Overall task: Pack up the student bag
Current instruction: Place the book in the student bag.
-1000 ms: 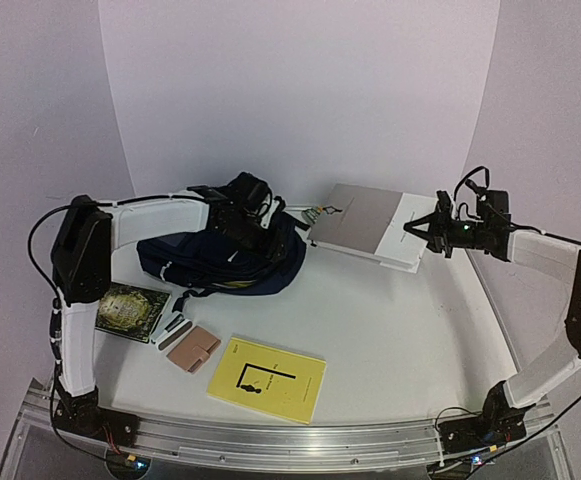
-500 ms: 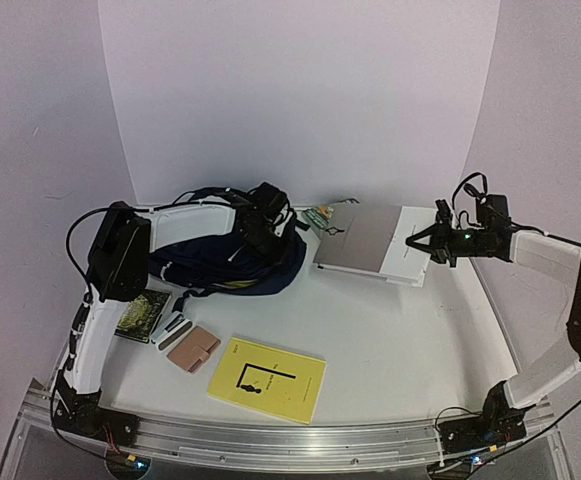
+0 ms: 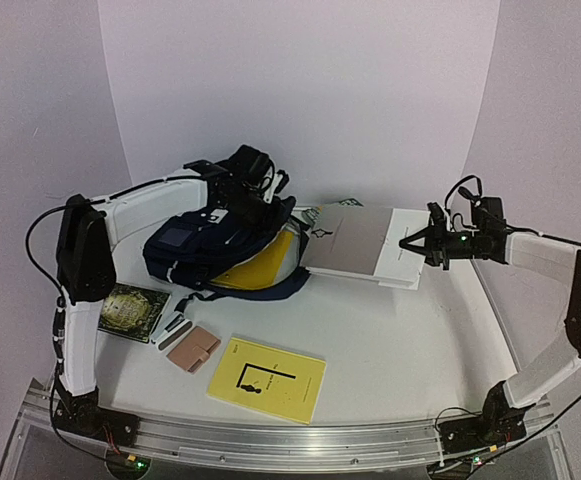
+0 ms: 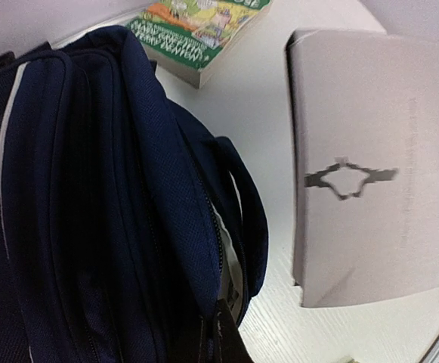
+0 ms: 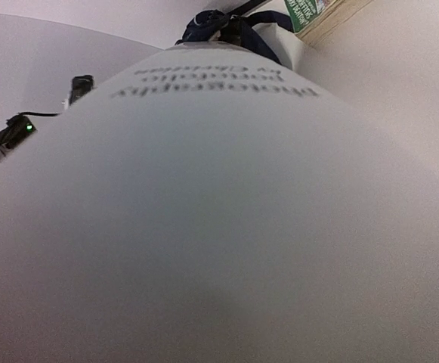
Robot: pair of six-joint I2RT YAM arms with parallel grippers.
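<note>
Nearest the arms, a flat yellow paperback book (image 3: 266,379) lies on the white table (image 3: 400,340). Beyond it, left of centre, sits the large dark navy fabric student bag (image 3: 195,250), its mouth gaping (yellow lining shows). The left gripper (image 3: 253,212) is pinched tight on the bag's top edge. Just beside the bag, the right gripper (image 3: 413,243) clasps a broad pale grey book (image 3: 355,240) by its right edge.

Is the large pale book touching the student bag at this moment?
Apart. The left wrist view shows a strip of white table between the student bag and the large pale book.
</note>
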